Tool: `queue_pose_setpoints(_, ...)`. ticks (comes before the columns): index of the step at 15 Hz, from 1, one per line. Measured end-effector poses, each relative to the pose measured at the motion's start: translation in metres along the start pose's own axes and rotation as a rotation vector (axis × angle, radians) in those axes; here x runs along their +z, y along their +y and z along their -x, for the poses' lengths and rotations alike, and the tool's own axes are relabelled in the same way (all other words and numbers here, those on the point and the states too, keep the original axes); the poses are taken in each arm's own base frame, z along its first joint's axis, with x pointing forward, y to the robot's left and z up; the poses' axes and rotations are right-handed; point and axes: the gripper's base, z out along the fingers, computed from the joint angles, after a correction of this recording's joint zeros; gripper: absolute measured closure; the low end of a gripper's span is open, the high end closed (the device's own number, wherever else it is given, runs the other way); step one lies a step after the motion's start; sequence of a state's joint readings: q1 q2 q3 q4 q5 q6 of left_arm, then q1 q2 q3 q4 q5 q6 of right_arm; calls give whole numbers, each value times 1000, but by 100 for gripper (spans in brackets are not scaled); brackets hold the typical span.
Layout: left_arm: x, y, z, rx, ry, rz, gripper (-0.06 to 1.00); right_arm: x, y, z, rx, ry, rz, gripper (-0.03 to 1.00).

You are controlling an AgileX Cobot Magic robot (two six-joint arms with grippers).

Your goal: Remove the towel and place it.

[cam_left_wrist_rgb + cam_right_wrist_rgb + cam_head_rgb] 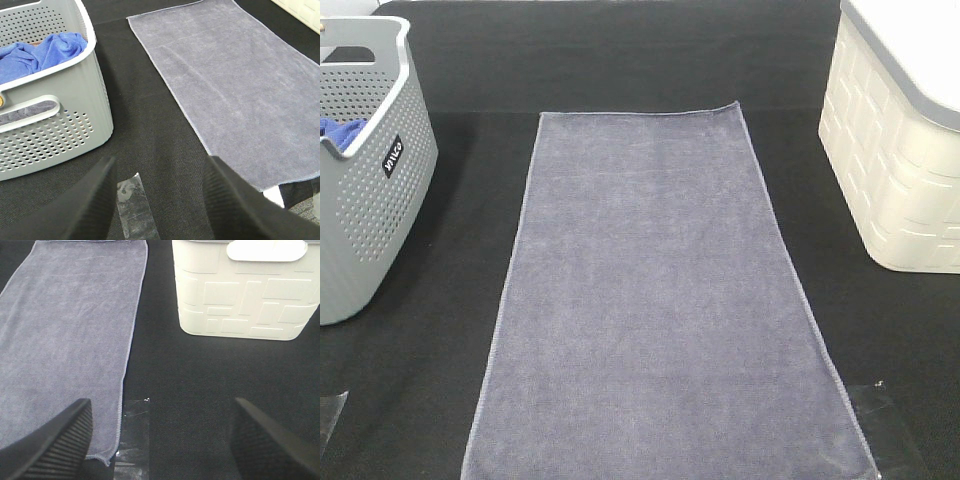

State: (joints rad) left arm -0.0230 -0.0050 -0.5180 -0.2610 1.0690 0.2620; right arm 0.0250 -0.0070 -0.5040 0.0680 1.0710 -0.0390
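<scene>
The grey-lavender towel (655, 300) lies spread flat on the black table, its long side running from front to back. It also shows in the left wrist view (235, 85) and the right wrist view (65, 335). Neither gripper shows in the high view. My left gripper (160, 200) is open and empty, above the table between the grey basket and the towel's near left edge. My right gripper (160, 440) is open and empty, above the table by the towel's near right corner.
A grey perforated basket (365, 200) stands at the left with a bright blue cloth (40, 52) inside. A cream basket (895, 150) stands at the right, also in the right wrist view (245, 290). Clear tape patches (132, 205) (135, 425) lie on the table near the front.
</scene>
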Motion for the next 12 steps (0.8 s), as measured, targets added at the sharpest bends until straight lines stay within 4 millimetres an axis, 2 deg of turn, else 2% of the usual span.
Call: queue_pose_setpoints(12, 0, 0, 0, 0, 0, 0, 43, 0, 0, 0, 2, 0, 2, 26)
